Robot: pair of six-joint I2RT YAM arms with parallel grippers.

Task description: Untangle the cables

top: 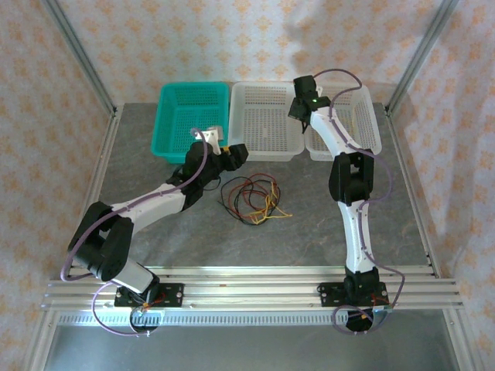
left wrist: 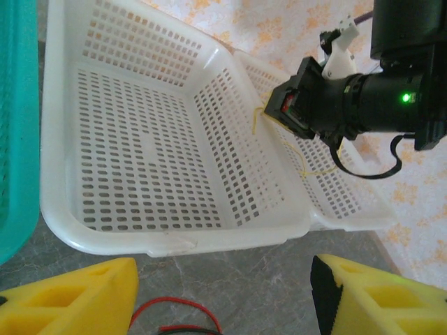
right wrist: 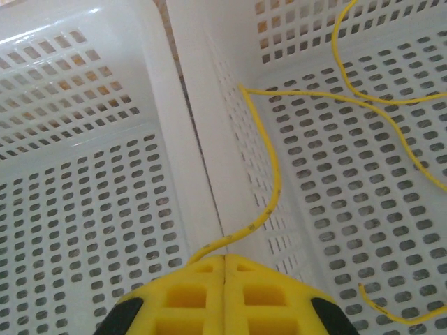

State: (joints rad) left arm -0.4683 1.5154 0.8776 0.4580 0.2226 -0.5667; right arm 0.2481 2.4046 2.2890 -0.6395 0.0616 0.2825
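My right tool [right wrist: 225, 259] has its blocky yellow fingers pressed together, pinching one end of a yellow cable [right wrist: 269, 167]. From the pinch, the thin, kinked strand runs along the wall and lies in loose curves on the slotted floor of the right basket [right wrist: 328, 209]. I judge it is being set apart there from the others.

The other cables [top: 249, 198], red, black and yellow, sit as a looped tangle on the grey, stone-patterned worktop [top: 309, 232], just beside my left tool [left wrist: 223, 283]. That tool is spread with nothing between its fingers. A red loop [left wrist: 174, 306] lies beneath it, so it looks well placed for a next pick.

The right basket and middle basket [left wrist: 174, 241] are glossy white plastic, perforated all over. A teal basket [top: 193, 116] stands to their left.
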